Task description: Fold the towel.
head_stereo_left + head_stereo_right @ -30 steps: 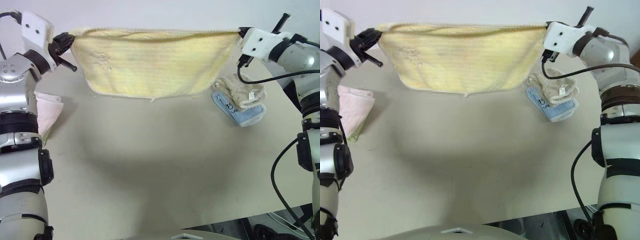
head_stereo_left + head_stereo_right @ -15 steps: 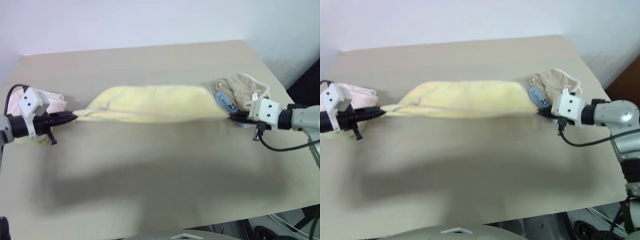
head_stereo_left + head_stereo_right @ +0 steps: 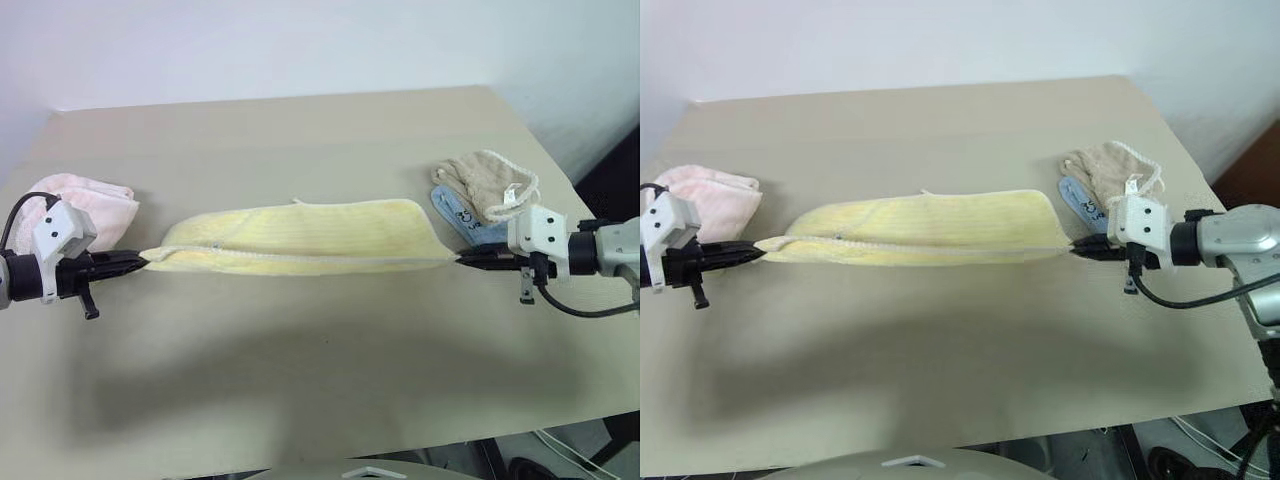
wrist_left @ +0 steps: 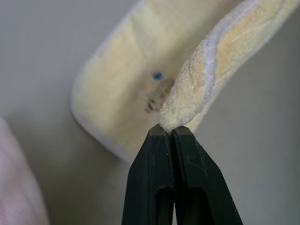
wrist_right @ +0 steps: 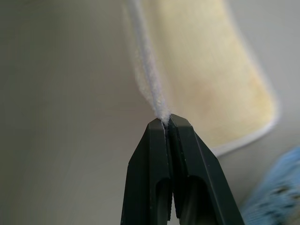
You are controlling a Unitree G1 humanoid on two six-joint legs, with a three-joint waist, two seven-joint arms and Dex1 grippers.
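**Op A:** Since a second ago I've brought both arms down and back. The towel (image 3: 300, 235) hung high like a curtain between them then; now it is stretched low over the desk (image 3: 300, 380), its far part draped onto the surface.

**Op B:** And the hands?

**Op A:** Left hand (image 3: 138, 262) is clamped on the towel's left end, right hand (image 3: 462, 260) clamped on the right end. In both wrist views the black fingers (image 4: 161, 154) are pressed tight together with a nub of terry cloth pinched at the tips.

**Op B:** How far along are we?

**Op A:** I'd judge midway. It looks doubled lengthwise, two layers running between my hands, but I haven't set it down or let go. Still to do, I reckon: lay it flat, release, probably fold once more.

**Op B:** How does the cloth look?

**Op A:** Pale yellow, taut along the near stitched edge, sagging behind. There's a small dark mark near the left end. It sits between the pink towel (image 3: 95, 200) and the beige one (image 3: 490, 180), touching neither as far as I can see.
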